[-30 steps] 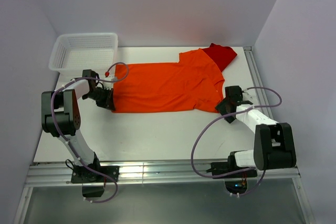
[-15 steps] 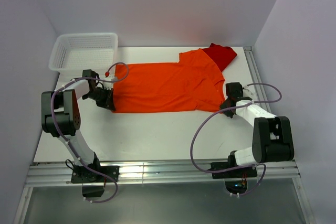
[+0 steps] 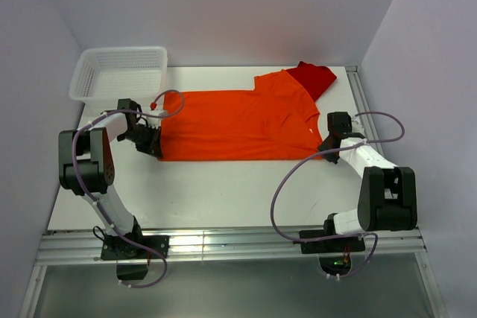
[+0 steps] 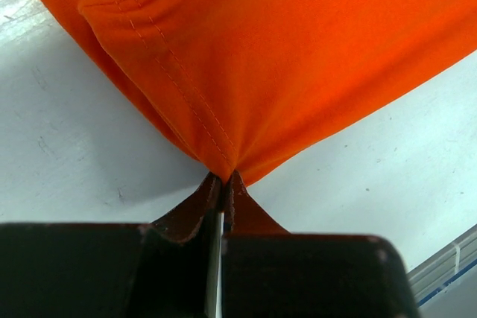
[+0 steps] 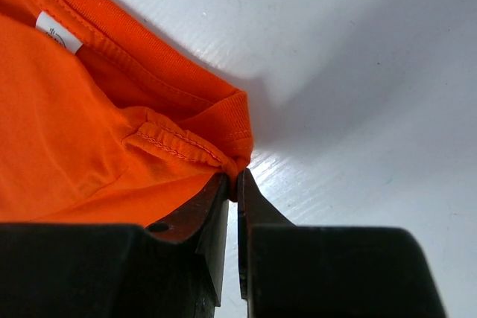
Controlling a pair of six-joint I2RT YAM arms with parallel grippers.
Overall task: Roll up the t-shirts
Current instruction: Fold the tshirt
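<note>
Your left gripper [image 4: 222, 184] pinches the hem of the orange t-shirt [image 3: 238, 121], your right gripper [image 5: 233, 180] its collar; draw both apart evenly so it lies taut.

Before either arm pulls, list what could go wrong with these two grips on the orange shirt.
1. The right gripper pinches only a thin bit of the orange t-shirt at the collar edge; it could slip out under tension.
2. The left gripper holds a bunched hem corner, so the roll may start creased.
3. The red t-shirt touches the orange one's far sleeve and might get dragged along.
</note>
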